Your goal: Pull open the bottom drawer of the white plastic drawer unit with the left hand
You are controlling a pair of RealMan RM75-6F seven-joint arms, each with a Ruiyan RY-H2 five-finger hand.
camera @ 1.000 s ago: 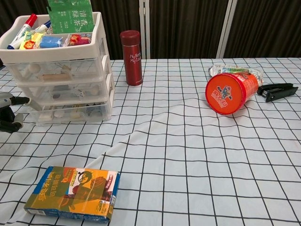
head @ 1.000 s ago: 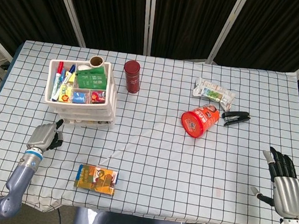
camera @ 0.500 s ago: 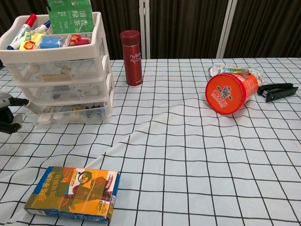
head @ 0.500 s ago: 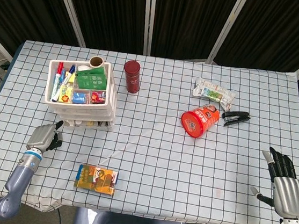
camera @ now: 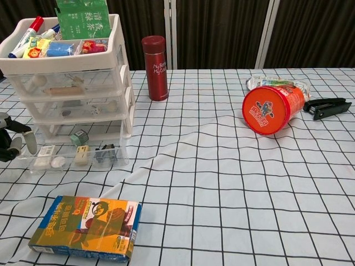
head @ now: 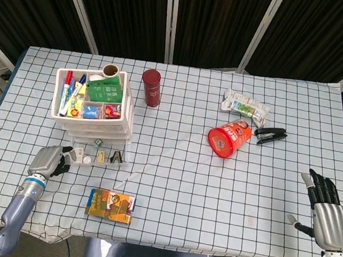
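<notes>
The left hand gripped the front corner of the bottom drawer, which stood pulled out from the white drawer unit just beyond that hand. The right hand rested far across the tabletop, fingers apart, holding nothing.

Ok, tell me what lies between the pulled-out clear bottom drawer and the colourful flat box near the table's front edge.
Only bare checked tablecloth lies between the drawer and the box; the chest view shows it.

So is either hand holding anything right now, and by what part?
The left hand holds the clear plastic bottom drawer at its front left corner; the exact grip is hidden. The right hand holds nothing.
</notes>
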